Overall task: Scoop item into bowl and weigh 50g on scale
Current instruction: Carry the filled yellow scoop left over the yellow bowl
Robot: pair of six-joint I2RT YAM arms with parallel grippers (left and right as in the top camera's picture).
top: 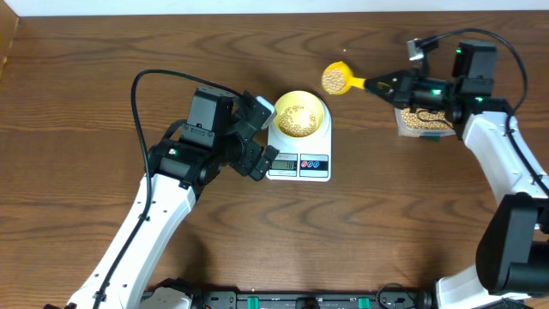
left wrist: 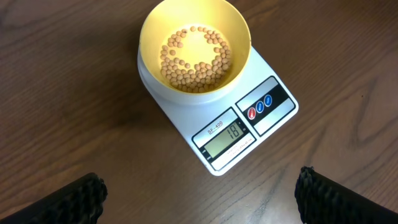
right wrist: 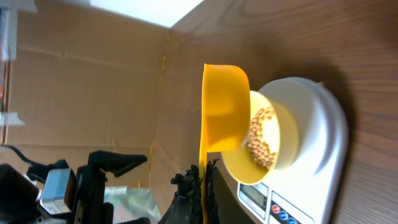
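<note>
Cropped at the lower edge: fingers of the left gripper, tips only. Buried inside the right gripper: end of the scoop handle. Past its tips, scale display cropped. Beneath it overhead, container half hidden.

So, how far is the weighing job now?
Done: the bowl sits on the scale with a layer of beans in it, and the display seems to read 18. In hand: the right gripper holds the scoop, apparently loaded, short of the bowl. Left: more scoops until 50.
</note>
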